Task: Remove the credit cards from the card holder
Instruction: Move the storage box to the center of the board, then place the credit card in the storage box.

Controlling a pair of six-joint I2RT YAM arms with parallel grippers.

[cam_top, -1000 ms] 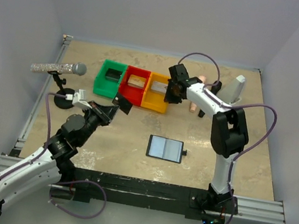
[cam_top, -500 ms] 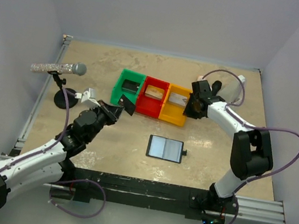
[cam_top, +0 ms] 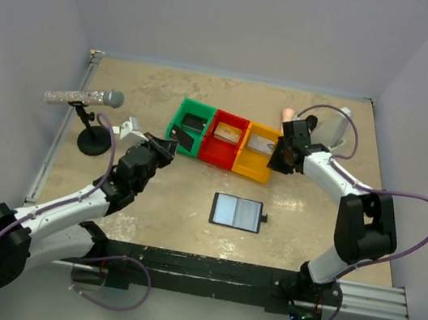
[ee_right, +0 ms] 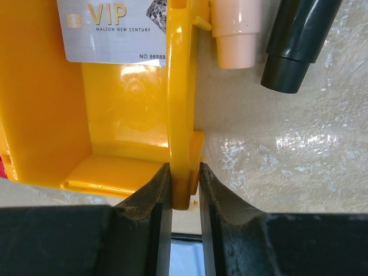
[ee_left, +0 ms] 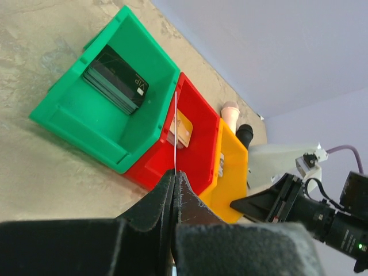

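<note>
The card holder (cam_top: 236, 211) lies open and flat on the table, pale inner faces up, with no gripper on it. My left gripper (ee_left: 174, 174) is shut on a thin card (ee_left: 175, 138) seen edge-on, held over the near side of the bins; in the top view this gripper (cam_top: 169, 146) is beside the green bin (cam_top: 189, 127). A dark card (ee_left: 115, 80) lies in the green bin, a tan card (ee_left: 183, 129) in the red bin (cam_top: 226, 139), and a silvery card (ee_right: 115, 29) in the yellow bin (cam_top: 256, 152). My right gripper (ee_right: 185, 190) is shut on the yellow bin's right wall (ee_right: 181, 115).
A glittery microphone (cam_top: 85, 97) on a round black stand (cam_top: 94, 140) is at the left. A peach microphone (ee_right: 236, 29) and a black microphone (ee_right: 296, 40) lie just right of the yellow bin. A white object (cam_top: 336, 127) stands at the back right.
The joined bins have slid right and turned, pulled by my right gripper on the yellow wall. My left gripper with its card has followed toward the green bin.
</note>
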